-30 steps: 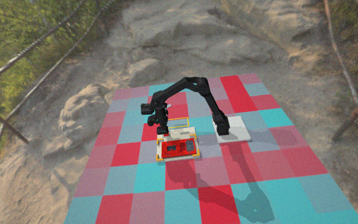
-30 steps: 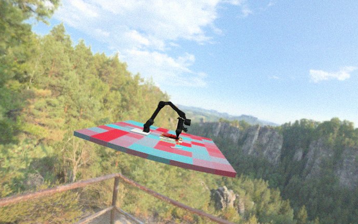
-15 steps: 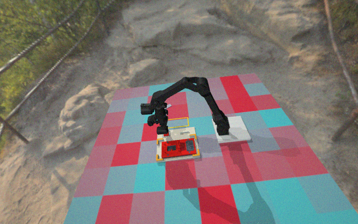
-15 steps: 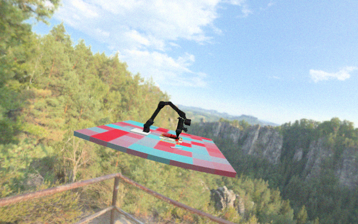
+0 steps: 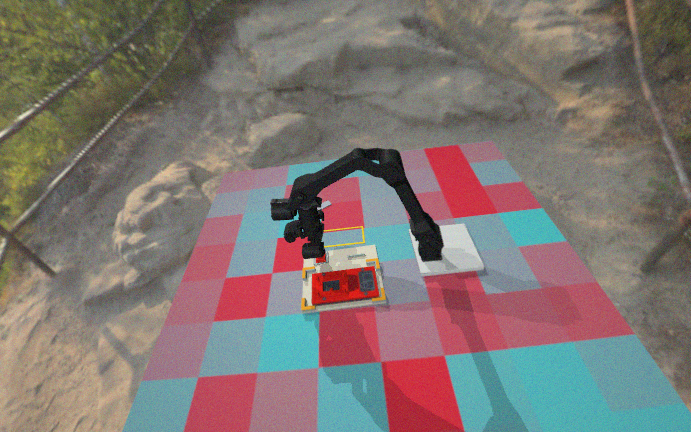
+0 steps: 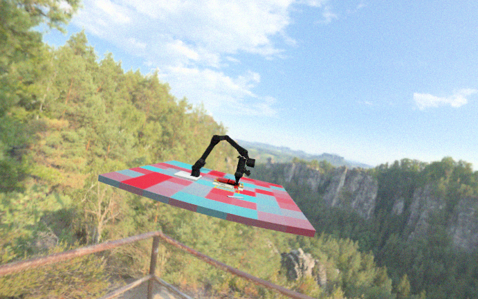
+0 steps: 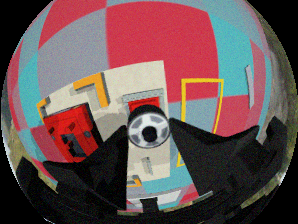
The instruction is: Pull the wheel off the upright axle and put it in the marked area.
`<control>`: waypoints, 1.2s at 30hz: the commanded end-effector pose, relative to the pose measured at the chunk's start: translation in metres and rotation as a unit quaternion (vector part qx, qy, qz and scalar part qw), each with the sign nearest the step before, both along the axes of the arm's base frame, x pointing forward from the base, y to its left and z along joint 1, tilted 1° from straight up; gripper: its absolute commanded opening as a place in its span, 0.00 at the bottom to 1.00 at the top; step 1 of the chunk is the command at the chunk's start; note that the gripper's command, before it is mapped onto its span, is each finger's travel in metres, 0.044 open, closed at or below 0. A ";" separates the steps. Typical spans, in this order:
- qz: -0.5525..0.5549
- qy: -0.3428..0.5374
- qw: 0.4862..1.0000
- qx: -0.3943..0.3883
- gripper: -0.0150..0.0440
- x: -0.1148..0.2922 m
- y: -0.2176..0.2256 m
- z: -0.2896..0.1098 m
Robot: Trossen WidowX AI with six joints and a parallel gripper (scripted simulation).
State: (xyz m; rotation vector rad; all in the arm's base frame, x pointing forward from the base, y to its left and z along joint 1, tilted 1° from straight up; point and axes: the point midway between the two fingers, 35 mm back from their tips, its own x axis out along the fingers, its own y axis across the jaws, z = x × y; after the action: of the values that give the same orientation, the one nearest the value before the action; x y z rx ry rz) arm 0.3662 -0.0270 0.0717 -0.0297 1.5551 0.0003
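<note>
In the wrist view a grey wheel (image 7: 147,128) with a dark hub sits between my two black fingers, above a pale board (image 7: 133,82). My gripper (image 7: 148,125) (image 5: 315,256) (image 6: 237,183) is shut on the wheel at the board's far left corner. The axle is hidden under the wheel. The marked area is a yellow outlined rectangle (image 5: 362,234) (image 7: 220,99) on the table just behind the board, to the right of the gripper. In the top view the wheel itself is hidden by the fingers.
The pale board (image 5: 345,256) carries a red plate (image 5: 343,285) (image 7: 69,132) with dark parts and orange corner brackets (image 5: 381,294). The arm's white base plate (image 5: 463,249) lies to the right. The checkered table (image 5: 293,343) ends in open edges.
</note>
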 end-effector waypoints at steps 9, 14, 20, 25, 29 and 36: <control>0.001 -0.003 1.000 -0.001 0.25 0.000 0.000 0.008; 0.001 -0.003 1.000 -0.001 0.25 0.000 0.000 0.010; 0.001 -0.003 1.000 -0.001 0.25 0.000 0.001 0.012; 0.001 -0.003 1.000 -0.001 0.25 0.000 0.001 0.014; 0.001 -0.003 1.000 -0.001 0.25 0.000 0.001 0.015; 0.001 -0.002 1.000 -0.001 0.25 0.000 0.001 0.017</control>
State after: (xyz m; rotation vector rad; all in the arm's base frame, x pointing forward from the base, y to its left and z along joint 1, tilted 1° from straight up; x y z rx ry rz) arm 0.3661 -0.0264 0.0860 -0.0311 1.5520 0.0013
